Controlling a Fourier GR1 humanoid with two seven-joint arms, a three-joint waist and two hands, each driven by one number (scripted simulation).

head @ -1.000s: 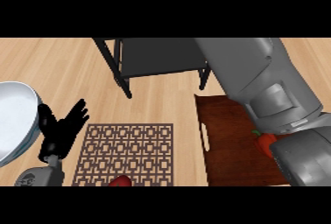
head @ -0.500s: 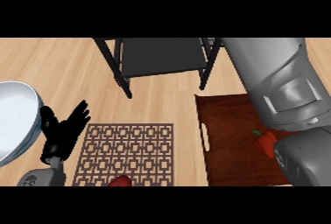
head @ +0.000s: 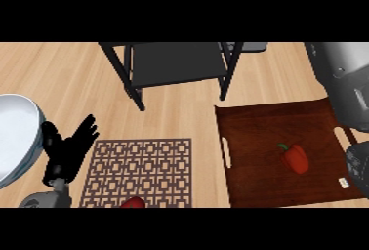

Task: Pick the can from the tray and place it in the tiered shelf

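The tray (head: 249,146) held a red pepper (head: 296,158) and a small white object; no can was visible anywhere. The shelf (head: 176,63) looked empty. The left hand (head: 69,151) rested open, holding nothing. The right hand was hidden, so progress was unclear.

Black left hand (head: 69,152) on a grey wrist; bulky, glossy grey right forearm (head: 347,83) with dark joints.

Left robot hand (head: 67,154) rests open at the lower left — fingers straight, pointing up. The right grey forearm (head: 346,83) fills the right edge — its hand unseen.
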